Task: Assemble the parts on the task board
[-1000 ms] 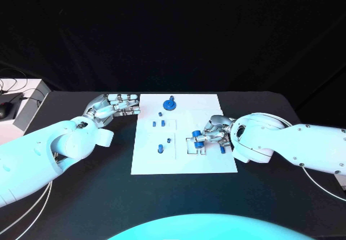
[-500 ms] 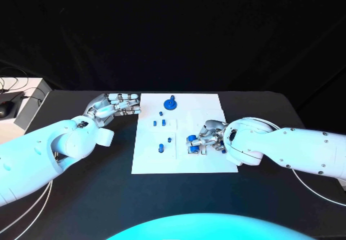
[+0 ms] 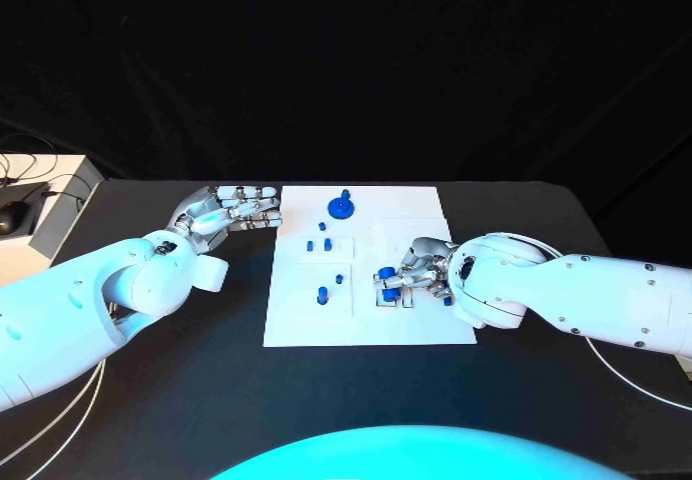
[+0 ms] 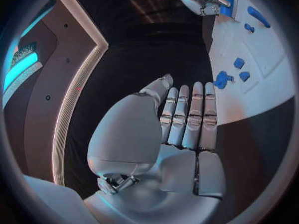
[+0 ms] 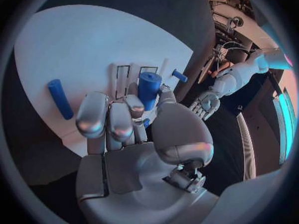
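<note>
From the head view, the right hand (image 3: 410, 276) sits low over the middle of the task board (image 3: 369, 330), its fingers hiding much of what they hold. The right wrist view shows it plainly: a blue cylinder part (image 5: 149, 89) stands upright, pinched between the fingertips over the board's slots, with a blue rod (image 5: 60, 99) lying loose nearby. The left hand (image 3: 224, 213) hovers released beside the board's left edge above the table (image 3: 173, 380), fingers straight and together, holding nothing.
</note>
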You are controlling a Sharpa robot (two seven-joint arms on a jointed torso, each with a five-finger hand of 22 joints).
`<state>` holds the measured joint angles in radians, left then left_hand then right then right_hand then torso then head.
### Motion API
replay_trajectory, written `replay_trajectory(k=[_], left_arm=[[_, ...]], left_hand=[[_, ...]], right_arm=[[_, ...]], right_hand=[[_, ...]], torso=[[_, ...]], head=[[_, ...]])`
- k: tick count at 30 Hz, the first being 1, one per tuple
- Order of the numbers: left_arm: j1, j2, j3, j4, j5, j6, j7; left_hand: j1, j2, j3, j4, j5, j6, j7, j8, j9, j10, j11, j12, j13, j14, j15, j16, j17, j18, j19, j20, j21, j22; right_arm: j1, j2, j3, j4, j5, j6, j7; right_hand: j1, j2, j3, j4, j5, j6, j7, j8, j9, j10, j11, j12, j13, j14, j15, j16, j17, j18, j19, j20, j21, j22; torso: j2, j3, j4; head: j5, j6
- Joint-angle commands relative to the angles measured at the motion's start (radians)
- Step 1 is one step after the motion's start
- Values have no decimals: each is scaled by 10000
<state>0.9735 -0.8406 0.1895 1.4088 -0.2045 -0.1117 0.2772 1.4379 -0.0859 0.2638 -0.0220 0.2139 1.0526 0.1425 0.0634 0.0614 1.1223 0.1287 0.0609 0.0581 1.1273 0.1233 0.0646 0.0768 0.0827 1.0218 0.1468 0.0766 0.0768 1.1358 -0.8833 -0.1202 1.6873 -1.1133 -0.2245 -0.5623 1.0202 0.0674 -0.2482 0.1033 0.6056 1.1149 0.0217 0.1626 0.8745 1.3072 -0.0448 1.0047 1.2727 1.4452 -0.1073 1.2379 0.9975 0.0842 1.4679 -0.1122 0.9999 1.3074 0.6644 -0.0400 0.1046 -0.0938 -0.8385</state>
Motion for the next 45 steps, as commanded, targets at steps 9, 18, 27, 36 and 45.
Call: replay_trajectory(k=[9,18,27,36,45], left_arm=[[-5,-32,8,52,56,126,29],[-5,-52,8,61,56,125,23],[-5,-62,7,46,60,124,20],[-5,-56,7,47,60,126,15],[-5,-72,7,50,60,109,7]], left_hand=[[-54,-42,6,54,-10,-25,75,-9,4,25,43,-17,3,-73,-25,-31,-2,-39,-36,58,-22,-7],[-54,-42,6,54,-10,-25,75,-9,4,25,43,-17,3,-73,-25,-31,-2,-39,-36,58,-22,-7],[-54,-42,6,54,-10,-25,75,-9,4,25,43,-17,3,-73,-25,-31,-2,-39,-36,58,-22,-7],[-34,-43,-28,69,-15,-30,85,-8,4,8,50,-17,3,-87,-20,-32,0,-30,-36,65,-25,-11],[-37,-40,-40,80,-14,-41,93,-7,5,-3,53,-15,4,-94,-17,-32,0,-28,-40,70,-27,-13]], right_arm=[[-31,48,-20,-15,-255,418,-43],[-37,12,-22,78,-263,501,-29],[-52,-27,-23,176,-292,507,-14],[-59,11,-23,63,-379,313,-17],[-60,53,-22,-13,-483,286,-3]], right_hand=[[-74,-148,469,-566,-1396,2,64,-24,-78,-74,28,-76,-47,42,71,-69,23,-15,627,-15,-39,1295],[-53,-273,440,-396,-1485,18,69,-46,-117,-91,32,-89,-75,47,70,-73,54,-10,627,-7,-48,1297],[-66,-317,433,-318,-1616,32,65,-38,-117,-87,30,-80,-86,46,73,-94,55,-15,627,-8,-30,1302],[-302,-586,517,192,-2777,7,78,-45,-125,-134,52,-158,-160,49,82,-115,84,-14,622,6,-40,1304],[-570,-1349,1234,1328,-3749,9,80,-53,-161,-160,75,-145,-195,58,84,-136,137,-14,620,13,-28,1306]], torso=[[2,-8,6],[-5,0,4],[-5,4,-3],[-8,-4,-4],[-3,-9,1]], head=[[45,-58],[71,-93],[105,-75],[73,-71],[62,-91]])
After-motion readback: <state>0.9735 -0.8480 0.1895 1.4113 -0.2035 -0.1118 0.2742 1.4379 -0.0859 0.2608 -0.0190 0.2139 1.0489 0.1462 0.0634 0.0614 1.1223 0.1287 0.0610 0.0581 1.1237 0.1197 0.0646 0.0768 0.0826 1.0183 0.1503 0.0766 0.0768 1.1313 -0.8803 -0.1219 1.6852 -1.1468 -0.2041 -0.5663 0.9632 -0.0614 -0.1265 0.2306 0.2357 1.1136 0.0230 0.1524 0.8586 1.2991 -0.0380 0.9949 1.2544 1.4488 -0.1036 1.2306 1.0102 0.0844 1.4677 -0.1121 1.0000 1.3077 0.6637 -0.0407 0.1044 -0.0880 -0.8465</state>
